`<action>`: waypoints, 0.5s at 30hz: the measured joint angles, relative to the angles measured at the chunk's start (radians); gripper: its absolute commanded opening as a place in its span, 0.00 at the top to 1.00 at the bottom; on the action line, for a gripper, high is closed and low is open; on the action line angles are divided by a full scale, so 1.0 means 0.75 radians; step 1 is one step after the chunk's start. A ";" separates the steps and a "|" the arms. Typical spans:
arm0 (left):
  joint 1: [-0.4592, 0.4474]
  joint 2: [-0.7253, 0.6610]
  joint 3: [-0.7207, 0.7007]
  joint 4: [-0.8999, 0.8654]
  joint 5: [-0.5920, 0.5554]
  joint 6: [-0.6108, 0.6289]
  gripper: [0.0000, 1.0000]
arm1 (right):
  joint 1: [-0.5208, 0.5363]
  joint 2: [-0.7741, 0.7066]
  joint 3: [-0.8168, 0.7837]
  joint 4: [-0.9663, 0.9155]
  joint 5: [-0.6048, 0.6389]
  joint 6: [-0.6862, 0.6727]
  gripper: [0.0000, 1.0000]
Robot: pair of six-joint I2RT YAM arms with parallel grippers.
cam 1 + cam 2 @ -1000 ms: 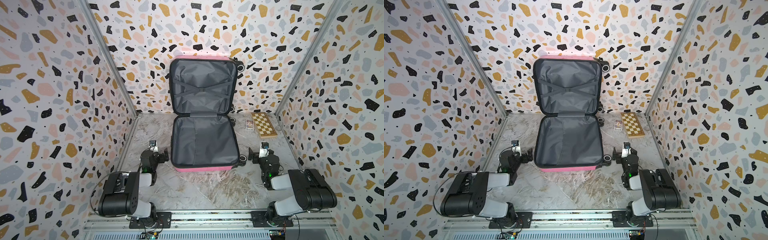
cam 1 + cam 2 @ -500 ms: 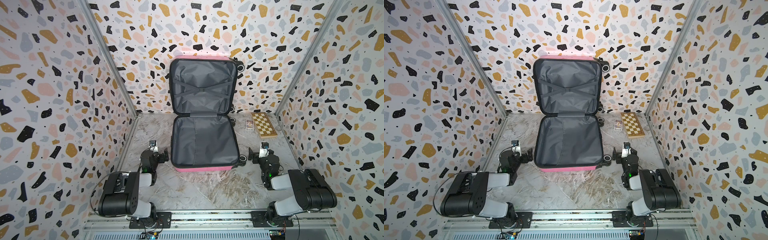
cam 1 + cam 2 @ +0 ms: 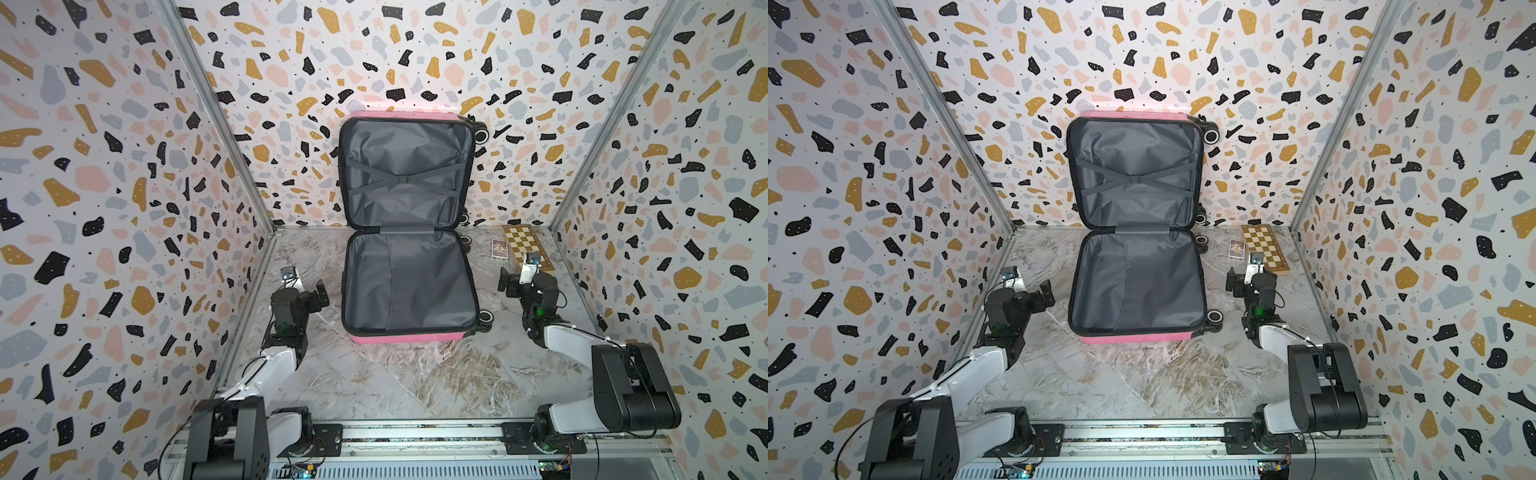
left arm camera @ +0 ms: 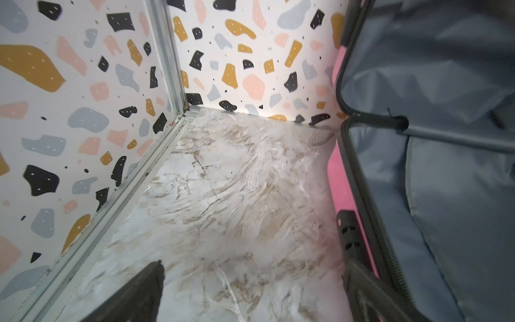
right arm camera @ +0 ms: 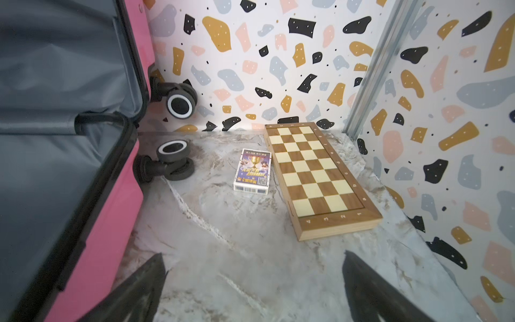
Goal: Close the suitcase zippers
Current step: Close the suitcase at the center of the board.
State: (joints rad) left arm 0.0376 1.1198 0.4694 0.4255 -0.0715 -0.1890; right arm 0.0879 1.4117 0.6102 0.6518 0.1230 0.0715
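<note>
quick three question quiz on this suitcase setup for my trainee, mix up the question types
1. True or false: the suitcase is zipped shut.
2. What lies between the suitcase and the chessboard? A) a small card box B) a mug C) scissors
3. Fill in: the left claw and the right claw are both ____ and hold nothing.
Key: 1 false, it lies wide open with one half standing upright; 2 A; 3 open.

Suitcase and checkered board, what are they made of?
The suitcase shell looks like hard, smooth pink plastic. Its lining looks like thin grey cloth, since it wrinkles. The chessboard looks like lightly polished wood, judging by its brown, grainy frame.
</note>
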 measured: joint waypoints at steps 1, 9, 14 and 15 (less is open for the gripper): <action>0.000 -0.024 0.036 -0.066 0.016 -0.046 0.00 | 0.000 0.001 0.049 -0.058 -0.017 0.012 0.00; -0.009 0.005 0.352 -0.604 0.371 -0.244 0.04 | -0.001 0.154 0.531 -0.410 -0.345 0.014 0.02; -0.037 0.081 0.423 -0.847 0.592 -0.262 0.10 | 0.016 0.332 0.848 -0.484 -0.533 -0.012 0.13; -0.043 0.091 0.422 -0.880 0.622 -0.263 0.11 | 0.023 0.372 0.909 -0.491 -0.559 -0.016 0.17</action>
State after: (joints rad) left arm 0.0055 1.1877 0.7860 -0.2348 0.3946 -0.3866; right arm 0.1051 1.6905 1.2919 0.2832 -0.2962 0.0593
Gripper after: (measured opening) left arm 0.905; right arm 0.892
